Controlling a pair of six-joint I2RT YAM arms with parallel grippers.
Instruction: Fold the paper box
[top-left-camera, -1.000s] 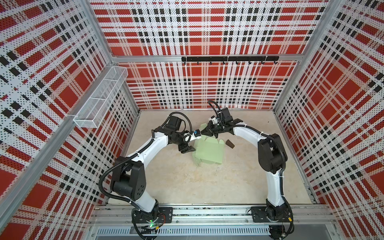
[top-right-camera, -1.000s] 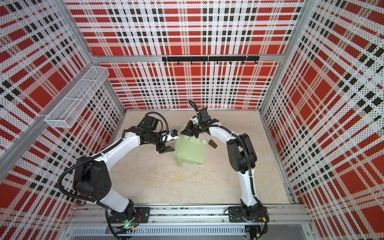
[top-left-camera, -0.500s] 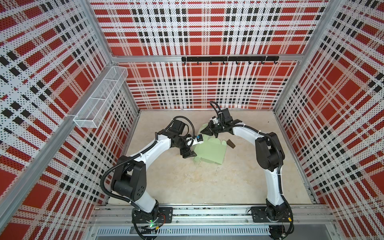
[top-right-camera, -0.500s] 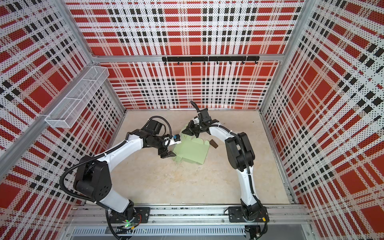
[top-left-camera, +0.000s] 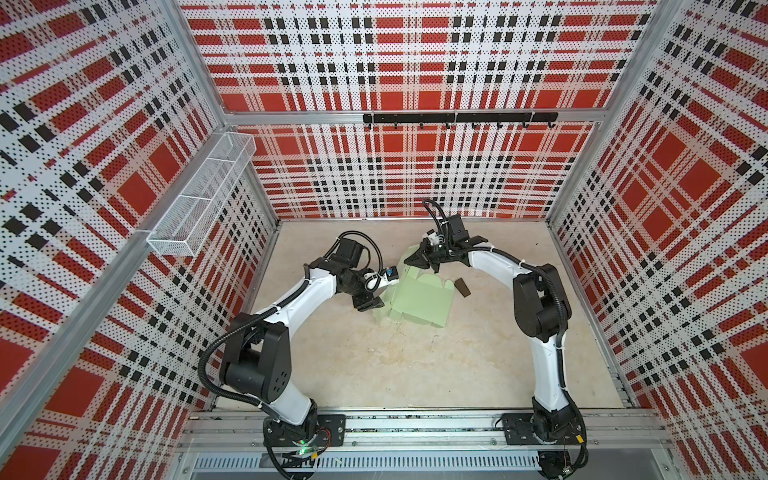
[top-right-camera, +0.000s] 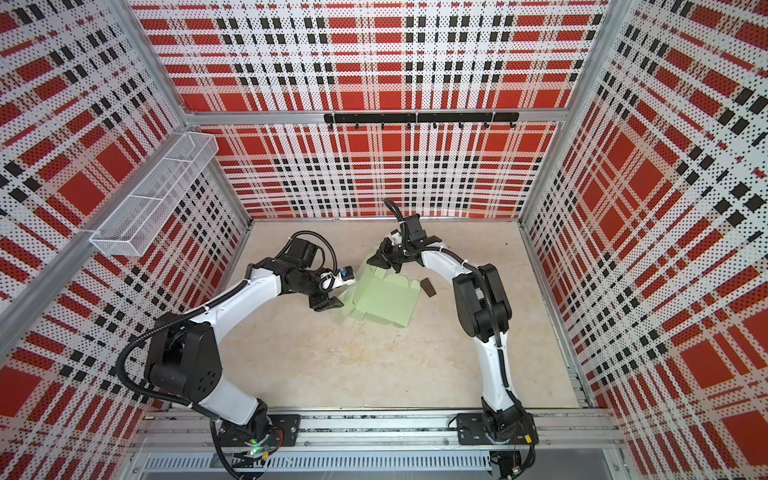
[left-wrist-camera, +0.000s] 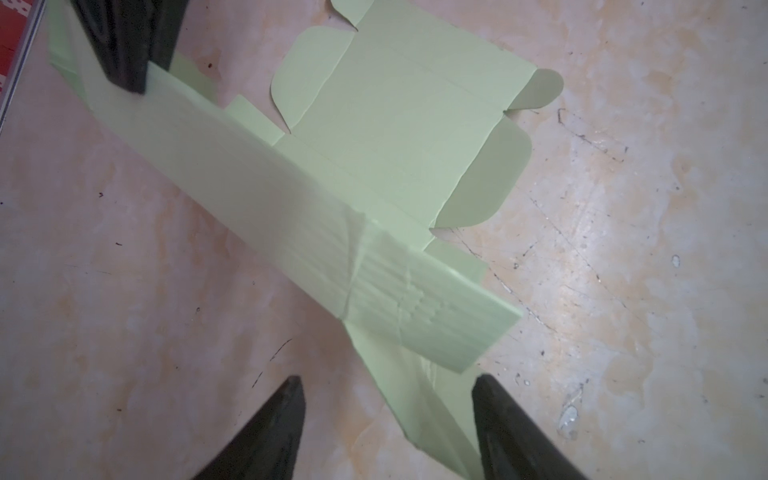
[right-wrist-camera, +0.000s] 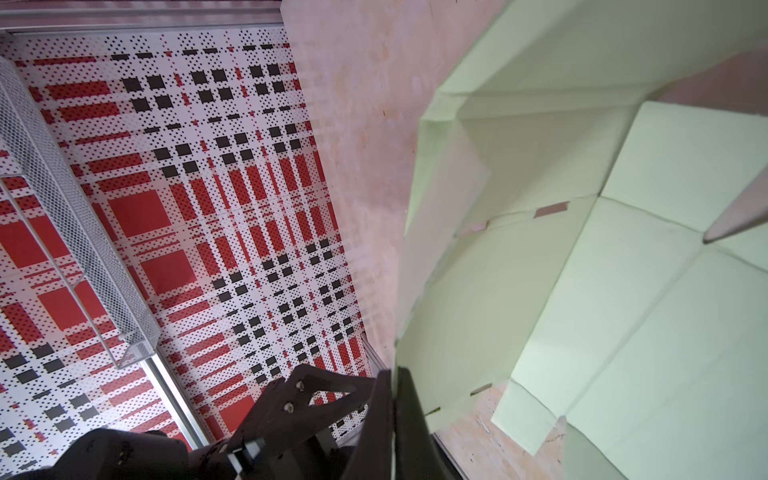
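So the pale mint-green die-cut cardboard paper box (top-left-camera: 419, 301) lies mid-worktop (top-left-camera: 374, 365), right gripper (top-left-camera: 411, 262) jaws pinched shut on its far-left corner, left gripper (left-wrist-camera: 385, 380) jaws open, gripping nothing, just left of its raised near-to-far side strip (left-wrist-camera: 291, 216).

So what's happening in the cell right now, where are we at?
Both arms are working on the paper box, a pale green die-cut sheet lying mostly flat on the table. The right gripper is shut on its far corner, holding one long side panel raised. The left gripper is open at the other end of that panel, with a loose flap between its jaws, not clamped. A brown scrap lies beside the sheet, untouched.
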